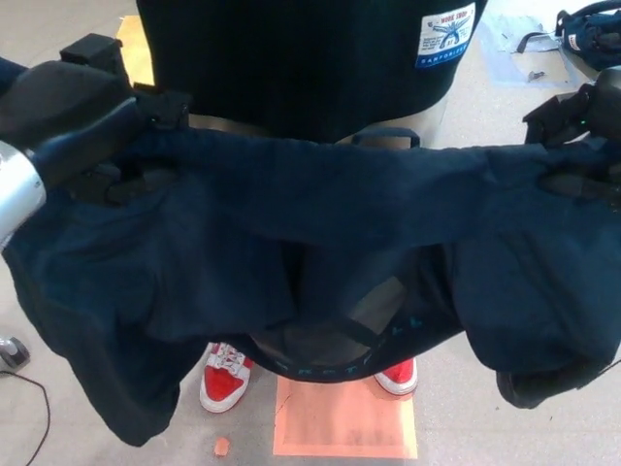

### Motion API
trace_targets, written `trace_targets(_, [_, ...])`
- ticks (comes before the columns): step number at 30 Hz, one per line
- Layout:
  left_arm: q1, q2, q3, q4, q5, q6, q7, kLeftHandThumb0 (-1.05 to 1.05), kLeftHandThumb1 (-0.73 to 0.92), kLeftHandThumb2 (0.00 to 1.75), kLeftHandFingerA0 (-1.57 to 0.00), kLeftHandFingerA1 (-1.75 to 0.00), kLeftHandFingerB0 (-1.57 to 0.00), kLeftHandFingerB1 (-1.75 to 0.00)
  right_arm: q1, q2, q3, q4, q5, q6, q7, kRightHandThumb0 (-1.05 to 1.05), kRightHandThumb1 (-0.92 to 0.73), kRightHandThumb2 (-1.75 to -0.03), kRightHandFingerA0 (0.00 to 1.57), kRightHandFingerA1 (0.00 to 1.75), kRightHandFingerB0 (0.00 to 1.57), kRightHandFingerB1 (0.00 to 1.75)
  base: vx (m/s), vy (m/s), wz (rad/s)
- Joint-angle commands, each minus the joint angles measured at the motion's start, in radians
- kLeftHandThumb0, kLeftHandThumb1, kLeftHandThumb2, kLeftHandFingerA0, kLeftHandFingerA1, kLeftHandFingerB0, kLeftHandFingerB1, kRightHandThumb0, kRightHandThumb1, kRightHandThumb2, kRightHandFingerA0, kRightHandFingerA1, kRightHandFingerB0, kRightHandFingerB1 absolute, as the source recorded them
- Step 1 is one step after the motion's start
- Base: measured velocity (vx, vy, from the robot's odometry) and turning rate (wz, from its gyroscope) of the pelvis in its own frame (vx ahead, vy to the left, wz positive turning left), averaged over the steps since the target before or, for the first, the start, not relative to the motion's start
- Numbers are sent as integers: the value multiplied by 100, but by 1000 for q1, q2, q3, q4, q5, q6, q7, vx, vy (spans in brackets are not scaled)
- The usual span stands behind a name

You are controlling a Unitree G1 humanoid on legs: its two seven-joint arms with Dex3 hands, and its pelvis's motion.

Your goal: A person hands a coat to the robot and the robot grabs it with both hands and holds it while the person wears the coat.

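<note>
A dark navy coat [320,243] hangs spread across the whole head view, its collar edge stretched between my two hands. My left hand [116,136], black, is shut on the coat's upper left corner. My right hand [577,146] is shut on the upper right corner at the picture's edge. The coat's lining with a hanging loop [386,138] faces me, and both sleeves droop at the sides. A person in a black top [310,58] stands just behind the coat, facing it; red and white shoes [225,381] show below the hem.
An orange floor mat [344,422] lies under the person's feet. A dark blue bag [592,29] and papers lie on the floor at the top right. A cable [29,388] runs along the floor at the lower left.
</note>
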State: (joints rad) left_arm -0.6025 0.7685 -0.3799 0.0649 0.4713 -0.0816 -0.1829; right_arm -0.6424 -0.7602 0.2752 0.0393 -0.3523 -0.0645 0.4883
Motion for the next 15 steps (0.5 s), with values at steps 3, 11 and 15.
trace_targets(3, [108, -121, -114, 253, 427, -55, 774, -31, 81, 63, -92, -175, -61, -160, 132, 181, -140, 122, -238, -4, -723, -28, -82, -65, 105, 125, 91, 100, 0, 0, 0])
trace_targets(11, [17, -145, -126, 312, 470, -50, 907, -39, 53, 87, -123, -146, -91, -128, -16, 221, -161, 168, -251, 27, -798, -36, -87, -70, 92, 154, 76, 142, 0, 0, 0])
trace_targets(15, [-27, -149, -111, 305, 483, -17, 918, -39, 54, 87, -123, -147, -91, -129, -75, 237, -159, 175, -270, 96, -790, -37, -87, -69, 97, 146, 86, 118, 0, 0, 0])
